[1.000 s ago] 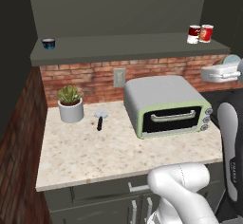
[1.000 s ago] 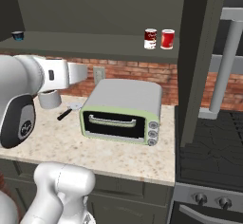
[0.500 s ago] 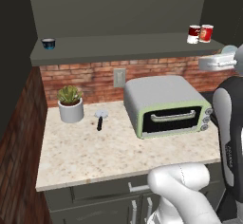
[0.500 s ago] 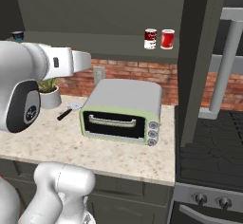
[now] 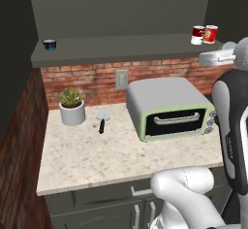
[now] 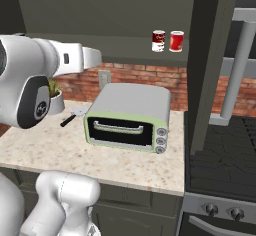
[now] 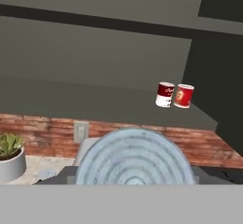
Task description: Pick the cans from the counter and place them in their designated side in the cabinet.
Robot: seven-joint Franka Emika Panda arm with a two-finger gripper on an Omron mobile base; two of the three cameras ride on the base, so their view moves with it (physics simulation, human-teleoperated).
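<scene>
Grip first: the gripper [image 7: 134, 172] is clamped wide on the grey-lidded can [image 7: 135, 157], whose ringed top sits big and round right between the jaws in the hand view. The can's label is hidden from here.

Ahead of the jaws and higher up, off to the right as the hand view frames it, the dark red and white can [image 7: 164, 95] stands upright on the shelf board [image 7: 95, 105] of the cabinet [image 5: 121, 9]. Just beside it, on the side farther from the jaws, stands the brighter red can [image 7: 183, 96]. The two are very close; whether they touch, I cannot tell. Both stand near the shelf's right end, well apart from the held can.

Directly beyond the jaws and below them, the toaster oven [image 5: 167, 107] sits on the counter [image 5: 97, 157], its pale green front and dark door facing the robot. Away to the left of the jaws, the potted plant [image 7: 8, 157] stands by the brick wall [image 5: 92, 80], with a small dark-handled utensil [image 5: 102, 124] lying on the stone between pot and oven. A wall outlet [image 7: 80, 132] shows ahead and a little left of the jaws. Far along the shelf, at the end opposite the cans, sits the little blue bowl [image 5: 49, 44].
</scene>
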